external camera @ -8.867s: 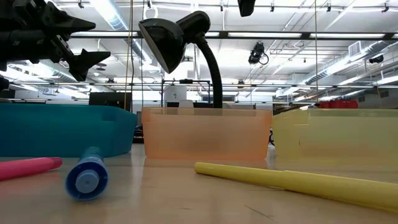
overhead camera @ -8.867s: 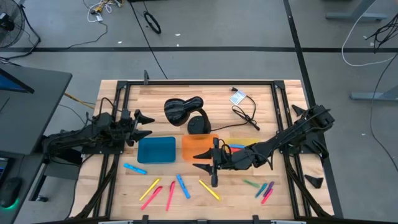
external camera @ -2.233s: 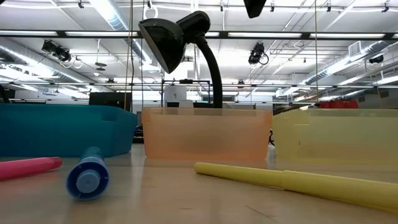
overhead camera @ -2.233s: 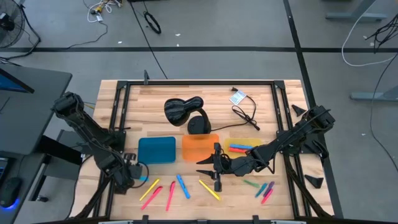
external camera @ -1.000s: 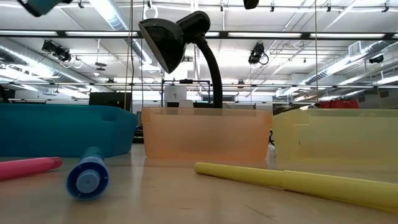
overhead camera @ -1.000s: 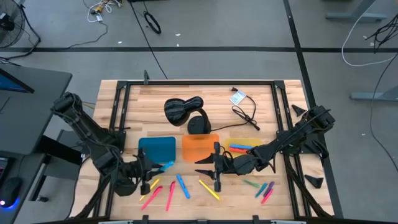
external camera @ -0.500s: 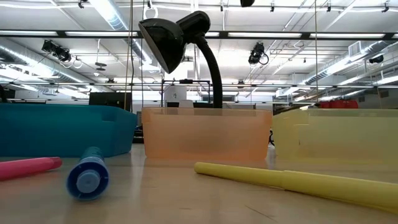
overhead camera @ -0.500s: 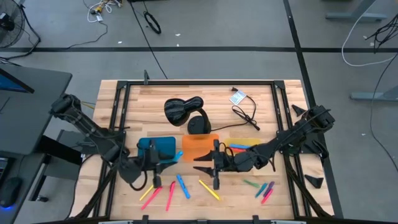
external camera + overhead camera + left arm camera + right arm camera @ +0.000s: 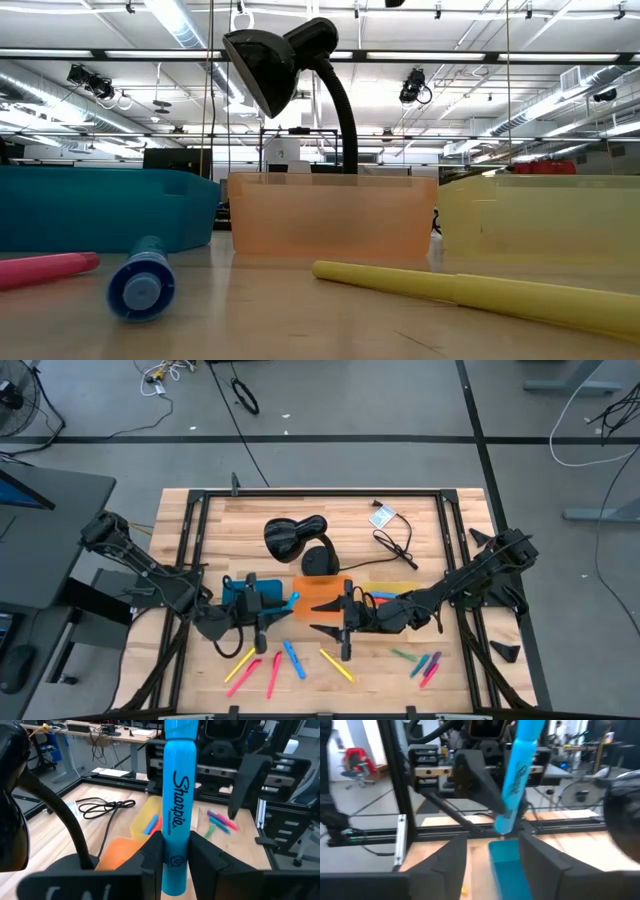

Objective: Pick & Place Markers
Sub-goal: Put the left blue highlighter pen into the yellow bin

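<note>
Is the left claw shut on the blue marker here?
Yes. The left claw is shut on the blue marker, its fingers pressing both sides.

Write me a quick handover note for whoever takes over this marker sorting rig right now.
Left gripper: shut on a blue marker, held up between the blue tray and orange tray.
Right gripper: open, empty, facing the left gripper beside the orange tray.
Done: a few markers lie in the yellow tray.
Left: yellow, pink and blue markers on the table's front edge, plus a green and pink cluster at front right.
</note>
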Tool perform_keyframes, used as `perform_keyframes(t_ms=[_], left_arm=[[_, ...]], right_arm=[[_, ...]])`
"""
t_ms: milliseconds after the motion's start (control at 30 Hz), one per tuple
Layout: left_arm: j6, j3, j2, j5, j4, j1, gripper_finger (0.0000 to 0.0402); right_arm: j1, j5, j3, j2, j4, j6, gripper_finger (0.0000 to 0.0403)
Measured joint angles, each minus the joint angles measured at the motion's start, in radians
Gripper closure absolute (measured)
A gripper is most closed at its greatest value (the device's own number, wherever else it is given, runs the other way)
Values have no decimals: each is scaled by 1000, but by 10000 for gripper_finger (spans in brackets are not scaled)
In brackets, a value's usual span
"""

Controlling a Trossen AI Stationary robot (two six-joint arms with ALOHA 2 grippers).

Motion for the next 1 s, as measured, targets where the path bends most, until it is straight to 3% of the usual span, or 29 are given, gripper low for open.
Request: perform_keyframes(t_ms=[233, 400, 700, 1000], left_arm=[[83, -1, 54, 58, 139, 27, 331], [177, -1, 114, 152, 310, 88, 327], [203, -1, 157, 278, 419, 185, 330], [206, -1, 166, 282, 427, 182, 330]], right_arm=[[-5, 52, 0, -56, 3, -25, 176], [-16, 18, 0, -76, 5, -32, 174], [-16, -5, 0, -76, 42, -77, 174], [-16, -10, 0, -77, 30, -97, 229]])
